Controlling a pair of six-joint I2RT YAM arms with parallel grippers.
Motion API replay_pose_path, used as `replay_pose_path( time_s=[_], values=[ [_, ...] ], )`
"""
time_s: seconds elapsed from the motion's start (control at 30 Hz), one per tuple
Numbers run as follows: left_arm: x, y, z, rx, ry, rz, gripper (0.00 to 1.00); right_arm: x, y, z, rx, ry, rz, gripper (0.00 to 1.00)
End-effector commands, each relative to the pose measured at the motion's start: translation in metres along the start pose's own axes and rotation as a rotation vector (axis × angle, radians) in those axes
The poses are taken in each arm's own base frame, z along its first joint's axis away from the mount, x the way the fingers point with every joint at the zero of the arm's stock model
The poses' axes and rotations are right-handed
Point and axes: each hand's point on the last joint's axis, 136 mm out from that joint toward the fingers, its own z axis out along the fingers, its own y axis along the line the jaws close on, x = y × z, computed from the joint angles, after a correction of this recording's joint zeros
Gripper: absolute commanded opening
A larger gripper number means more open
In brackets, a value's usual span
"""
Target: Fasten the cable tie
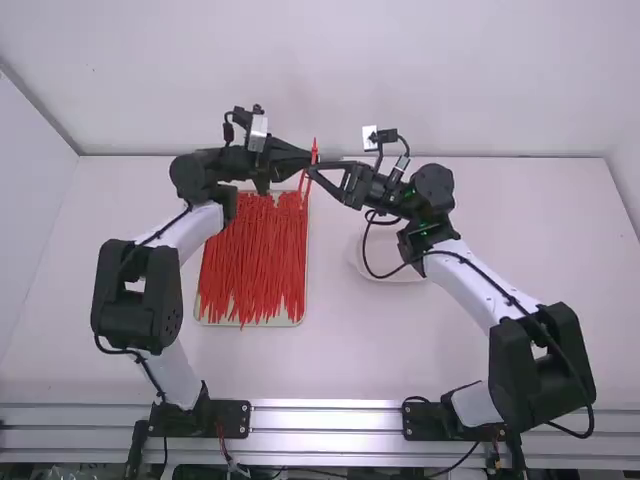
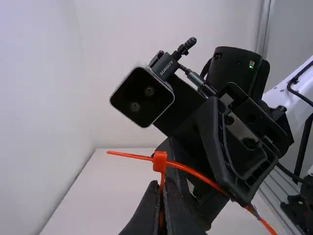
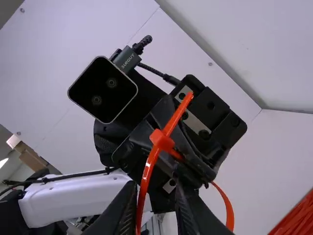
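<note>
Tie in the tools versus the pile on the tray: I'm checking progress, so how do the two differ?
The tie is a single one, raised off the table and gripped by the left tool, close to the right tool. The pile is many ties lying flat on the tray. The tie is bent, its strap seemingly through its head; the pile's ties lie straight. Both are red.
</note>
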Motion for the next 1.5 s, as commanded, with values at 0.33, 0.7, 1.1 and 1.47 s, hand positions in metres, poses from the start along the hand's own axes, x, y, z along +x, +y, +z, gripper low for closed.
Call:
replay_pose_path(
  time_s=[0.33,0.7,1.1,1.47],
  values=[
    [-0.025,-0.008,0.001,0.001,-0.017,0.076,0.01,0.01,0.009,0.016,-0.032,0.027,0.0,0.0],
    [-0.015,-0.023,0.003,0.073,0.045,0.122,0.01,0.001,0.007,0.008,-0.033,0.013,0.002,0.0],
    [-0.009,-0.034,0.011,0.131,0.071,0.154,0.01,-0.015,0.004,-0.002,-0.023,-0.033,-0.014,0.0],
    [-0.019,-0.049,0.014,0.168,0.092,0.202,0.01,-0.02,-0.003,-0.007,0.001,-0.044,-0.015,0.0]
  ],
)
